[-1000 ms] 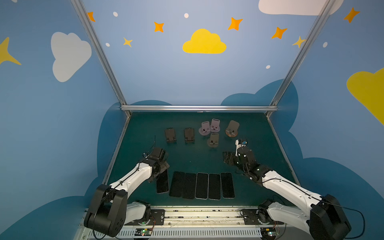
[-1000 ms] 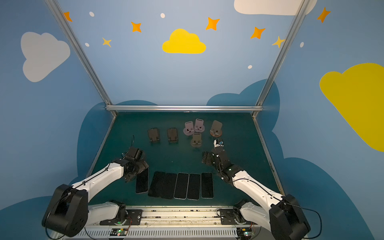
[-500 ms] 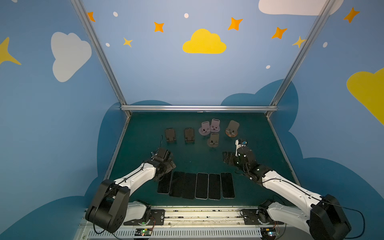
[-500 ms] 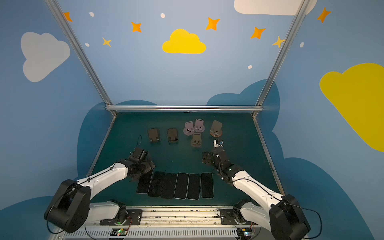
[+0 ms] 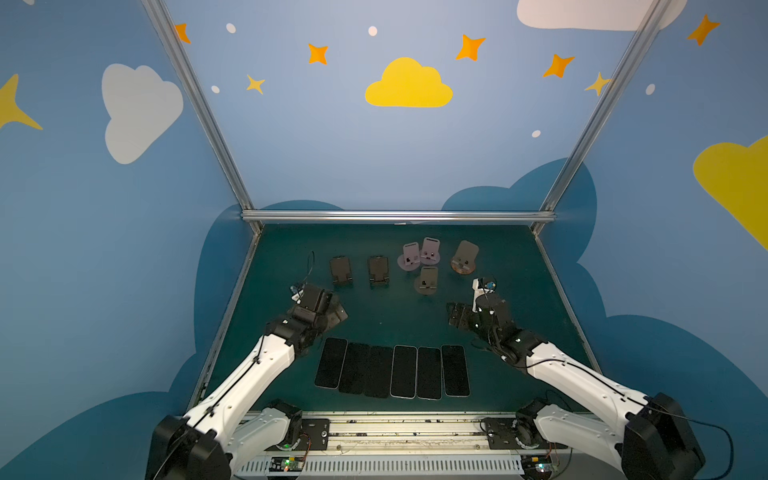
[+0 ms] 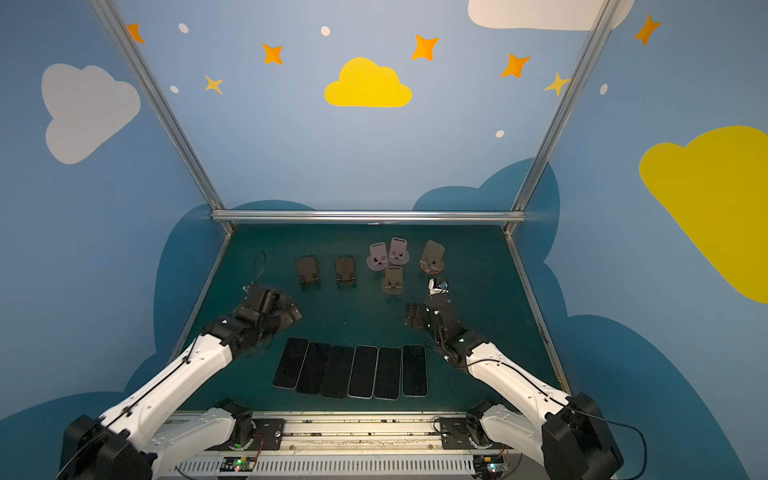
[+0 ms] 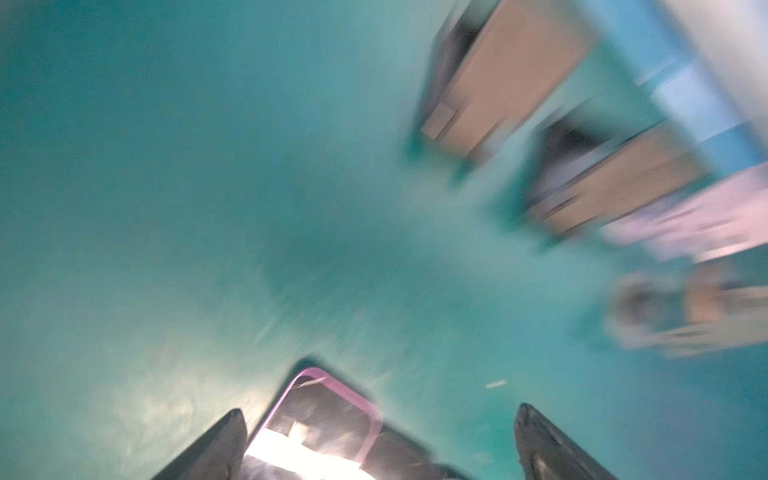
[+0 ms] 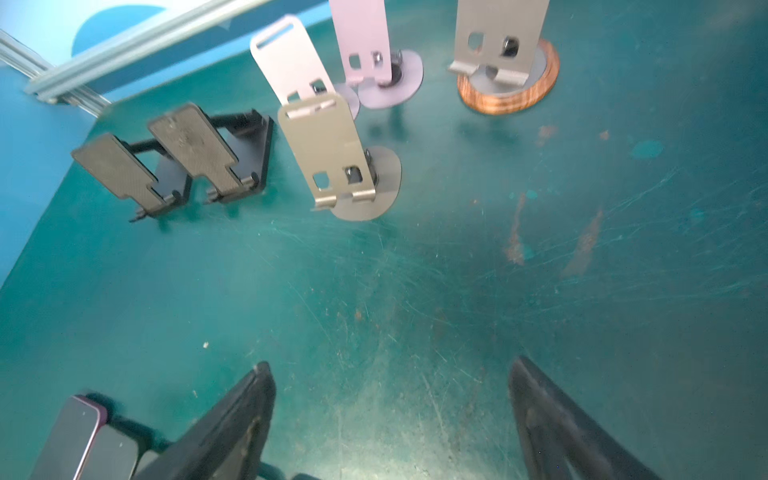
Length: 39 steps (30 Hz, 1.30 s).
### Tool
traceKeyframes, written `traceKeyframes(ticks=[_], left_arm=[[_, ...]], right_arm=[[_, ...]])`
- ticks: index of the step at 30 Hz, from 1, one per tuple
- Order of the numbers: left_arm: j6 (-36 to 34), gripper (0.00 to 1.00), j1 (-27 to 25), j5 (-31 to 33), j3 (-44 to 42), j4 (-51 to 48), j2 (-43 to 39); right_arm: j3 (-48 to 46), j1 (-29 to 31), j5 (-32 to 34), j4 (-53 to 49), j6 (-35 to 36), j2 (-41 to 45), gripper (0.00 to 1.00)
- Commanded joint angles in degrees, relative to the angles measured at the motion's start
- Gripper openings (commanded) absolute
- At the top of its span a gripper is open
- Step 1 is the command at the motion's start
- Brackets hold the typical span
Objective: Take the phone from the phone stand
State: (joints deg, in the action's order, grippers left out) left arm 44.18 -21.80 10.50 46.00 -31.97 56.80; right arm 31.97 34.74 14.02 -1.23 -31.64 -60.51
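Six phones (image 5: 404, 371) lie flat in a row, off the empty stands (image 5: 378, 269); left gripper (image 5: 334, 311) and right gripper (image 5: 455, 318) both spread, holding nothing; my worry: left hangs just beside the end phone (image 5: 331, 362), so a low sweep could knock it.

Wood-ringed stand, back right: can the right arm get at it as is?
Likely yes: right gripper is open and empty, and only bare mat lies between it and the wood-ringed stand; the grey stand sits aside.

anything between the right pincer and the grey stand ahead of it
Nothing visible: only bare green table mat lies between the open right pincer and the empty grey metal phone stand with the round base.
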Motion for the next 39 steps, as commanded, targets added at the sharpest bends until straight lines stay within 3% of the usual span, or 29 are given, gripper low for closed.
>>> traceKeyframes(ticks=[1,3,6,8,12,14,16,18,20,21,23,26,30,34,38,39], left_arm=[[-5.74,1.0,-0.16,4.38,3.51,-1.59,-5.25],[-8.48,1.0,-0.51,4.18,5.75,-0.35,-7.59],[-9.36,1.0,-1.94,7.15,6.84,1.92,-10.24],[-8.89,1.0,-2.77,11.36,3.57,7.24,-11.81],[-16.47,1.0,-2.99,19.53,-7.35,23.29,-12.98],[-25.95,1.0,-2.98,20.22,-16.08,39.22,-13.11],[-39.53,1.0,-2.58,17.7,-26.34,59.24,-11.28],[-46.23,1.0,-1.35,16.46,-30.83,66.75,-8.36],[-44.66,1.0,0.0,19.13,-30.57,64.55,-4.77],[-41.99,1.0,0.35,22.67,-29.63,62.59,-2.33],[-43.24,1.0,0.76,25.79,-27.48,59.62,0.55],[-45.68,1.0,4.03,26.46,-29.55,66.5,4.17],[-38.97,1.0,13.21,17.32,-32.45,73.22,10.57],[-42.12,1.0,14.21,15.29,-29.25,76.87,17.78],[-39.54,1.0,17.74,11.65,-26.52,82.9,27.88],[-39.82,1.0,18.02,9.58,-24.92,78.6,27.63]], right_arm=[[3.52,0.37,-0.07,1.74,2.68,4.28,0.89],[5.8,0.57,-1.81,1.19,7.14,6.72,0.9],[9.72,0.68,-0.48,-3.07,5.99,9.53,0.91],[10.26,0.66,1.22,-3.17,8.01,10.4,0.91],[9.85,0.5,11.17,-6.21,10.11,10.68,0.91],[7.39,0.02,17.26,-3.09,11.53,12.21,0.91],[-0.1,-1.3,16.08,10.16,23.29,15.98,0.91],[-6.14,-3.51,15.23,21.87,30.29,18.85,0.91],[-7.53,-7.54,15.97,22.13,29.81,19.73,0.91],[-7.49,-10.01,16.65,19.64,26.6,19.94,0.91],[-8.99,-14.79,14.69,18.25,19.49,20.77,0.92],[-10.74,-19.28,10.27,18.64,19.55,20.27,0.92],[-11.08,-22.6,7.77,18.55,27.44,15.86,0.92],[-8.97,-24.65,5.6,15.58,32.02,9.61,0.92],[-7.58,-26.57,1.02,15.06,30.63,3.11,0.92],[-7.91,-26.7,0.75,16.06,29.81,1.36,0.92]])
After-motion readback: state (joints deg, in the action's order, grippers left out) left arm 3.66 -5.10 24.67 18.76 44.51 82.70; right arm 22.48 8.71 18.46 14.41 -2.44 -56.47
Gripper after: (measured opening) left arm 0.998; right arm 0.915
